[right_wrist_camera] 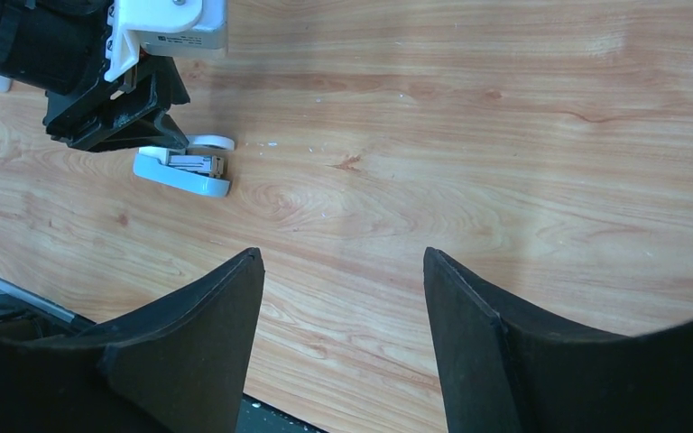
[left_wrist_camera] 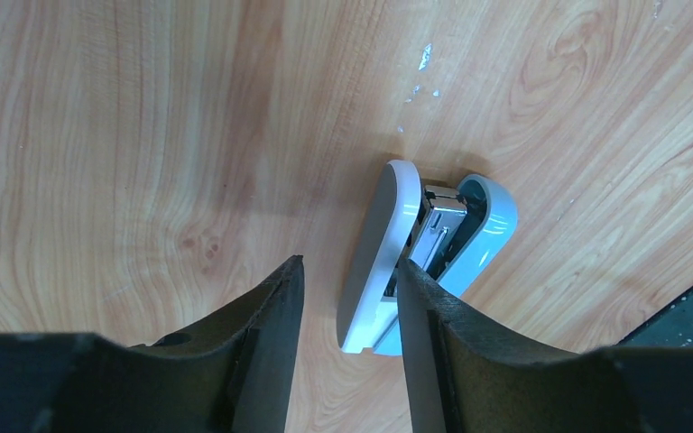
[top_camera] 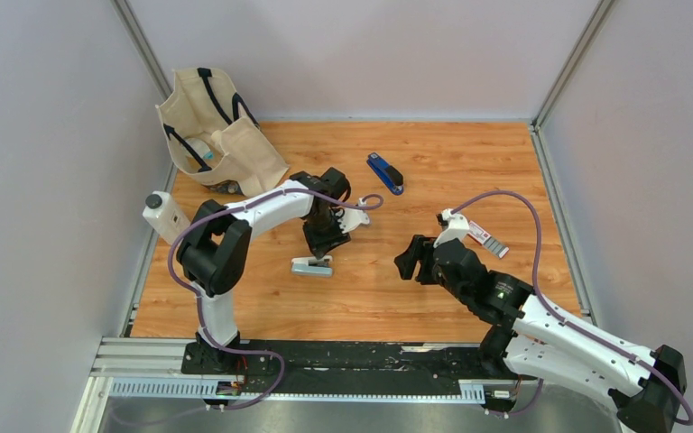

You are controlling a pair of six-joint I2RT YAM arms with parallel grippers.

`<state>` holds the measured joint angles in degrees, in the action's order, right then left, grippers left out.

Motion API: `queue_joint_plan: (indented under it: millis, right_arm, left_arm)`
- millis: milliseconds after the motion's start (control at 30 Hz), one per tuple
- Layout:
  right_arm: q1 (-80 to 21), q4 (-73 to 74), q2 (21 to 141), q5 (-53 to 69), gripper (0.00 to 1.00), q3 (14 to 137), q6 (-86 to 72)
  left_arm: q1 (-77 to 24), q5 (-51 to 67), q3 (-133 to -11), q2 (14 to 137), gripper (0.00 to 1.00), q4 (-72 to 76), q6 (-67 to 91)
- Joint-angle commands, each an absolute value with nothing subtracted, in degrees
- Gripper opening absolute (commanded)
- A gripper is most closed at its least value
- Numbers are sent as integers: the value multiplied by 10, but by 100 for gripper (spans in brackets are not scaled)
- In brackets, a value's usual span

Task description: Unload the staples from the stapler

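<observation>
A white and light-blue stapler [top_camera: 311, 265] lies on its side on the wooden table, its two halves slightly apart with the metal magazine [left_wrist_camera: 440, 236] showing between them. The staples are hidden inside it. My left gripper [left_wrist_camera: 350, 266] hangs right over the stapler [left_wrist_camera: 388, 244], jaws partly apart. The white half sits between them. The right finger [left_wrist_camera: 424, 316] rests at the gap against the stapler's near end, and the left finger [left_wrist_camera: 275, 307] stands clear of it. My right gripper [right_wrist_camera: 341, 253] is open above bare wood to the stapler's [right_wrist_camera: 185, 167] right, with nothing between its fingers.
A dark blue stapler [top_camera: 385, 172] lies at the back centre. A small red-and-white box [top_camera: 487, 236] sits behind the right arm. A canvas bag [top_camera: 212, 126] stands at the back left corner, with a white bottle [top_camera: 164, 215] by the left edge.
</observation>
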<state>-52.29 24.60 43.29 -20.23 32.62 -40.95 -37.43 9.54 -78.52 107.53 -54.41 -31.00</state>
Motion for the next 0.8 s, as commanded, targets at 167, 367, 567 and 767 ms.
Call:
queue_joint_plan:
  millis: [167, 367, 567, 767]
  right_arm:
    - [-519, 240, 427, -219, 66, 320, -425]
    - [-520, 236, 428, -217, 62, 319, -428]
    - [-520, 226, 432, -208, 58, 318, -432]
    - [-519, 216, 441, -199, 56, 311, -433]
  left_arm:
    - [-388, 101, -768, 1079, 49, -522, -332]
    - [-393, 90, -753, 1077, 42, -514, -339]
    - [-393, 84, -755, 1078, 21, -507, -337]
    - [-394, 82, -749, 1079, 11, -497, -323]
